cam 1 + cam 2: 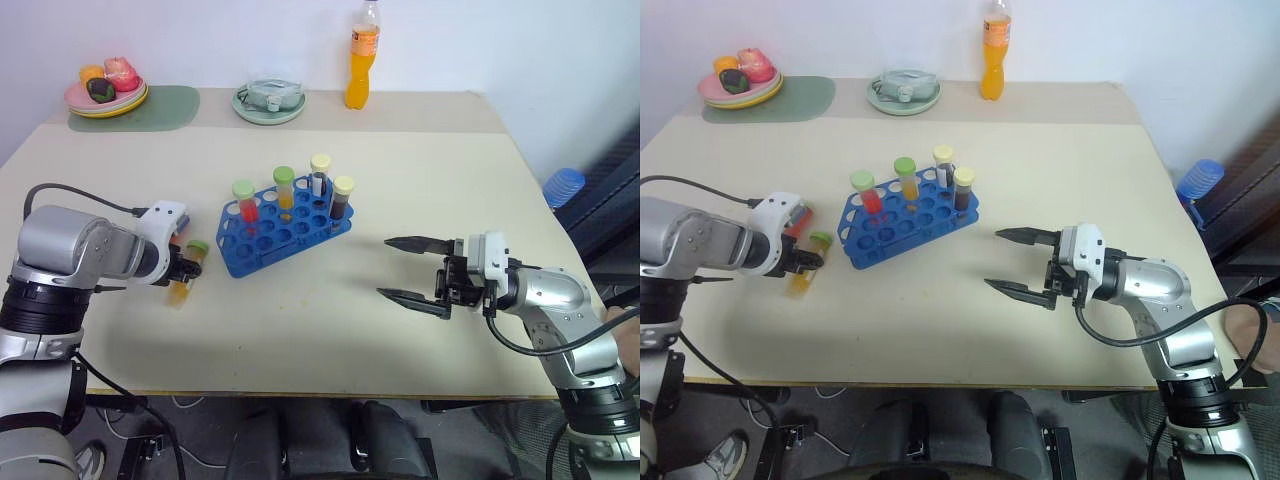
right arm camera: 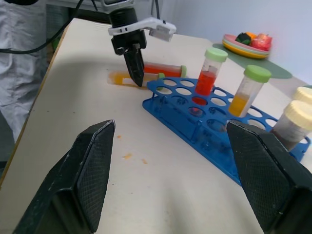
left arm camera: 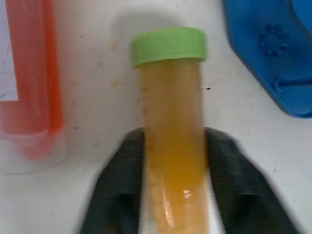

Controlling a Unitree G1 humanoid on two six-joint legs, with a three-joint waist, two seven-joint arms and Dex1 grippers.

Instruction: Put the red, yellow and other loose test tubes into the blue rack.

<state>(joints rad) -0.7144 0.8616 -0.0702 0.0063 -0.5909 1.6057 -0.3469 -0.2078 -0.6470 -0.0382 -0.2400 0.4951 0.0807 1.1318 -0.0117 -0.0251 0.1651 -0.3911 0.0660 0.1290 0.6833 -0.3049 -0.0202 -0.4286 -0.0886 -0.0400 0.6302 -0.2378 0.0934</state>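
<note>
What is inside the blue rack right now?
Four capped tubes stand upright in the blue rack: a red tube, a yellow tube, a dark tube and a cream-capped tube whose contents are partly hidden behind the others. The remaining holes look empty.

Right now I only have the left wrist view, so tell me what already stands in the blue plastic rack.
Observer: Four capped tubes stand upright along the far side of the blue plastic rack: two green-capped, two cream-capped.
Operator: Report the right gripper.
Observer: The right gripper hovers open over the table, to the right of the rack, holding nothing.
Operator: Say whether my yellow tube is off the table.
Observer: No. The yellow green-capped test tube seems to lie flat on the table, with the left gripper closed on it.
</note>
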